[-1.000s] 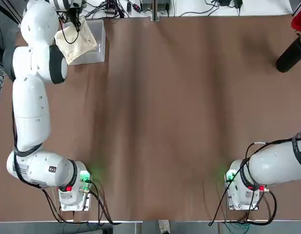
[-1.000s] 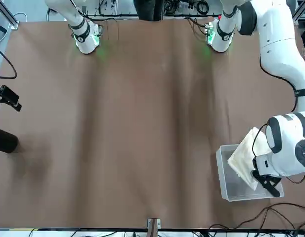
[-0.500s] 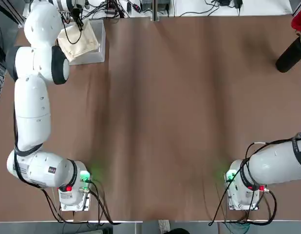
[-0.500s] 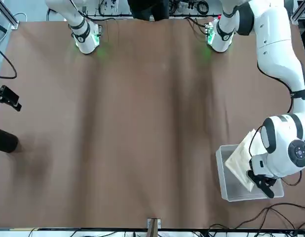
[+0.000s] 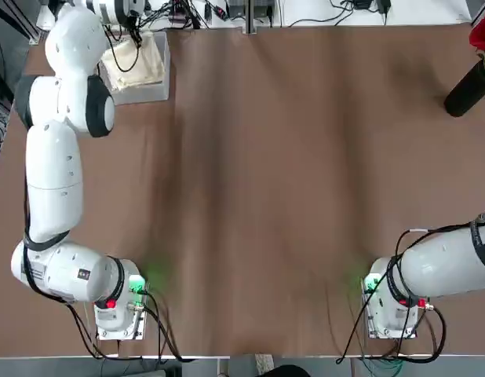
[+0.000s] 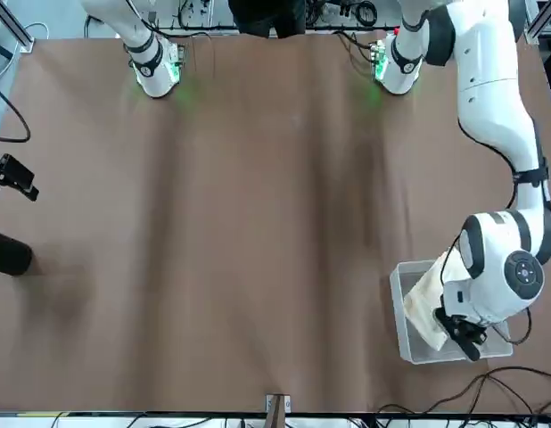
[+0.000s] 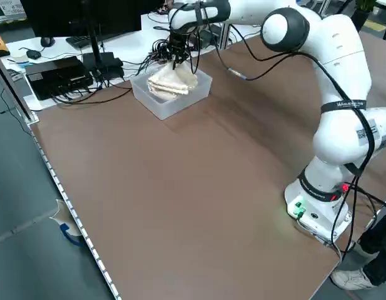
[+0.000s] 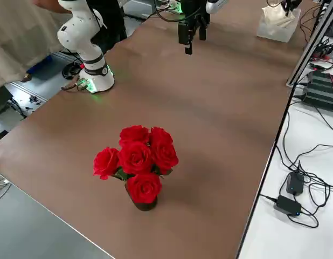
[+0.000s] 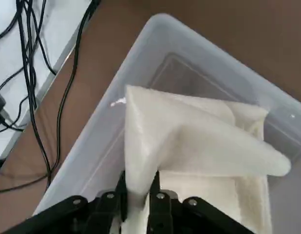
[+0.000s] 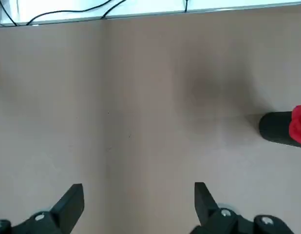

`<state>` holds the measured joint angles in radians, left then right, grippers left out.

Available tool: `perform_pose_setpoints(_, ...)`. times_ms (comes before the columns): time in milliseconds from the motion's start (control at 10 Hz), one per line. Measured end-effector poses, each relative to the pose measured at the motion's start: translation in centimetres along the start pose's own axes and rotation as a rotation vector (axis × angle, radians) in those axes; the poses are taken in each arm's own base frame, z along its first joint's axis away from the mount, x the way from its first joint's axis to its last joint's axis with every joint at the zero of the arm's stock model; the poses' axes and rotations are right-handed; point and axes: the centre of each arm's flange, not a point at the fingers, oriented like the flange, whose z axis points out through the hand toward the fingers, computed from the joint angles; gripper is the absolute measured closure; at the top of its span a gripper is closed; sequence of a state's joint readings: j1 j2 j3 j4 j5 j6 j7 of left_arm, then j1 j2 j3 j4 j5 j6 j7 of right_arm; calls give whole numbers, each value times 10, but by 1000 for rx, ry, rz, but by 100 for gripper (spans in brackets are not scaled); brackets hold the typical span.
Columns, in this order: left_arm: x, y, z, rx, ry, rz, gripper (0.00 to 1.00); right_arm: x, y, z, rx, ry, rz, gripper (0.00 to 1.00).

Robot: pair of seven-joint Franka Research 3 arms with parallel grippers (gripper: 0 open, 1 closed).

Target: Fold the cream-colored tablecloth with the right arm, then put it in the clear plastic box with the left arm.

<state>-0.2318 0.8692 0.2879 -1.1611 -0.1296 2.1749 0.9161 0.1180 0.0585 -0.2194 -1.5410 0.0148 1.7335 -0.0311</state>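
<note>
Much of the clear plastic box (image 5: 158,82) is covered from overhead by the left arm (image 5: 66,94), and in the front view that arm's wrist hides the box's far wall and part of the cream-colored tablecloth (image 6: 424,308). The box stands at the far left corner of the tabletop (image 5: 289,196), close to the far edge. The left gripper (image 9: 138,192) reaches down into it, jaws pressed together on an upstanding fold of the tablecloth, which the left wrist view shows pinched between the fingertips (image 9: 153,183). The rest of the cloth lies bunched inside the box, its upper folds rising about to the rim in the left side view. The right arm (image 5: 443,271) is mostly cut off at the right edge overhead; the right gripper (image 10: 138,202) hangs above bare tabletop with jaws spread wide and nothing between them. A vase of red roses (image 8: 137,162) stands near the far right corner.
</note>
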Motion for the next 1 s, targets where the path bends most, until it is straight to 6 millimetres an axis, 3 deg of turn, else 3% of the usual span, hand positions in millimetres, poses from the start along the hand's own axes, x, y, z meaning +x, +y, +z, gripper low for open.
perform_pose_setpoints(300,10,2,-12,18,24,-21,32,0,0,0,0,0,0,0)
perform_pose_setpoints(500,16,1,-48,31,54,-117,3,0,0,0,0,0,0,0)
perform_pose_setpoints(800,9,6,-107,-29,36,-350,0,0,0,0,0,0,1,0)
perform_pose_setpoints(1000,1,9,-165,-55,45,-626,0,0,0,0,0,0,0,0)
